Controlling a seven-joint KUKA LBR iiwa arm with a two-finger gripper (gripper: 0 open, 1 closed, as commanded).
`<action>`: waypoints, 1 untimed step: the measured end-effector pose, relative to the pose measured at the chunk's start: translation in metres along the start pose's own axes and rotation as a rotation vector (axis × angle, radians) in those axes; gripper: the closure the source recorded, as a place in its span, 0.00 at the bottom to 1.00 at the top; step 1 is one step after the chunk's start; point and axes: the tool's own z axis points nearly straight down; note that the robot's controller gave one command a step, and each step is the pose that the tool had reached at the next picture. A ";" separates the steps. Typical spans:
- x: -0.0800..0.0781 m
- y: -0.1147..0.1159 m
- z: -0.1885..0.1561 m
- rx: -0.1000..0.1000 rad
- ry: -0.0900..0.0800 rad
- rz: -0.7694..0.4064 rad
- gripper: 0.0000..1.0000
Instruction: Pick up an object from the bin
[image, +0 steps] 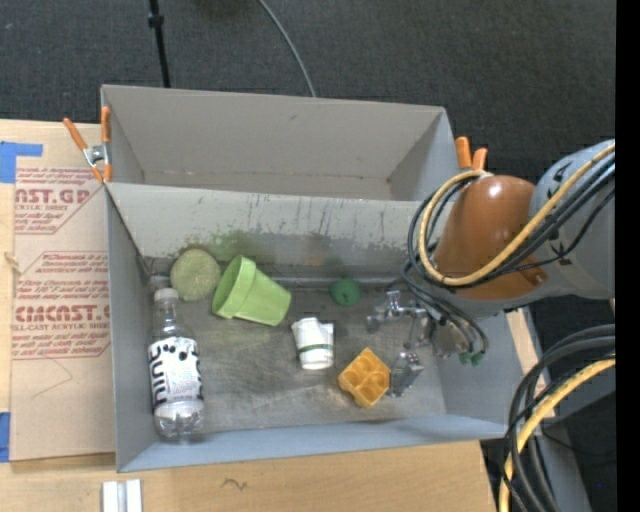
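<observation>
Yellow block (363, 377), gripper (399, 344) spread wide just beside

Bin (270, 150) held six things. Bottle (175, 370) lay along left wall, cap toward back. Big ball (195, 273) sat behind bottle, in back-left corner. Cup (250, 292) lay tipped over just right of big ball. Small ball (345, 292) sat near back wall, right of cup. Jar (314, 342) sat mid-floor, before cup. Block (364, 377) lay right of jar, nearer front. End effector (402, 340) hung just right of block.
</observation>
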 end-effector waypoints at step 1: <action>-0.004 0.004 0.055 0.001 0.001 -0.146 0.00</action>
